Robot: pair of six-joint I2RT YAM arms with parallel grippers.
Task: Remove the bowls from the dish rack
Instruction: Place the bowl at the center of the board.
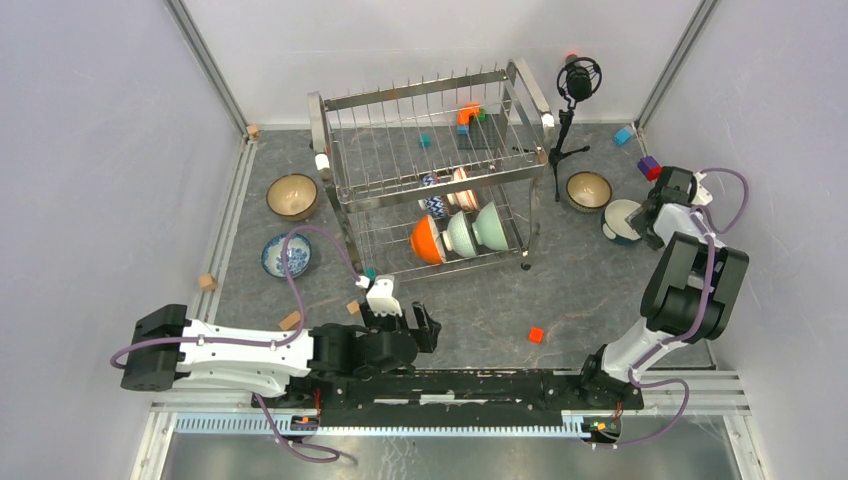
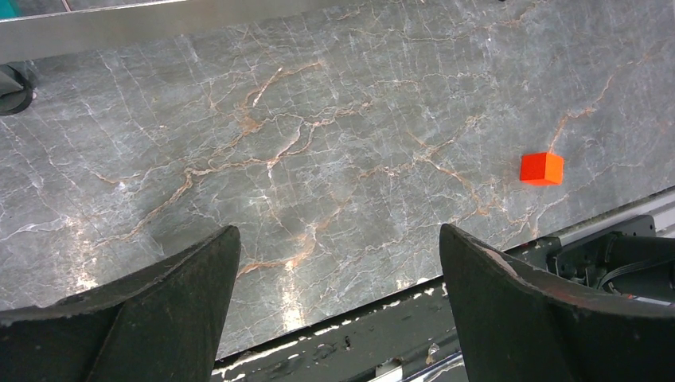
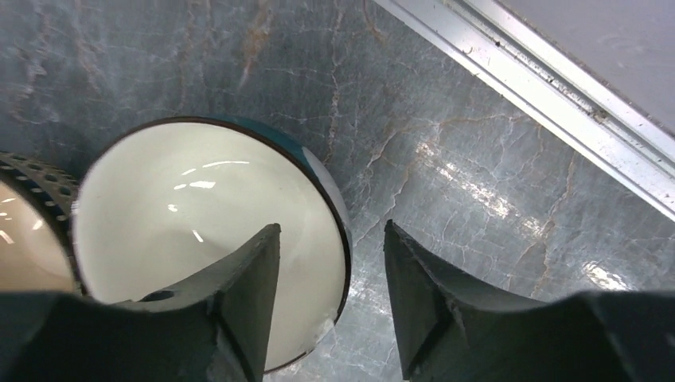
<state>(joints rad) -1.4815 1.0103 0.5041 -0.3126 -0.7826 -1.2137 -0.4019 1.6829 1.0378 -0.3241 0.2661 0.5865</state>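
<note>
Steel-wire dish rack (image 1: 430, 97) at table centre; its lower tier holds a glossy orange bowl (image 1: 427, 240) and pale green bowls (image 1: 462, 232) on edge. The right gripper (image 3: 333, 239), jaws narrowly parted, straddles the rim of a white-glazed bowl (image 3: 199, 239) on the veined marble table (image 2: 318, 119). The left gripper (image 2: 338, 239) gapes wide, empty.

On my grey marbled table (image 1: 600, 300) stands the dish rack (image 1: 430, 170); left of it I see a brown bowl (image 1: 293, 196) and a blue-and-white bowl (image 1: 286, 255), right of it a second brown bowl (image 1: 588, 190) just beside a white bowl (image 1: 621, 220), a red block (image 1: 536, 335) nearer me.
</note>
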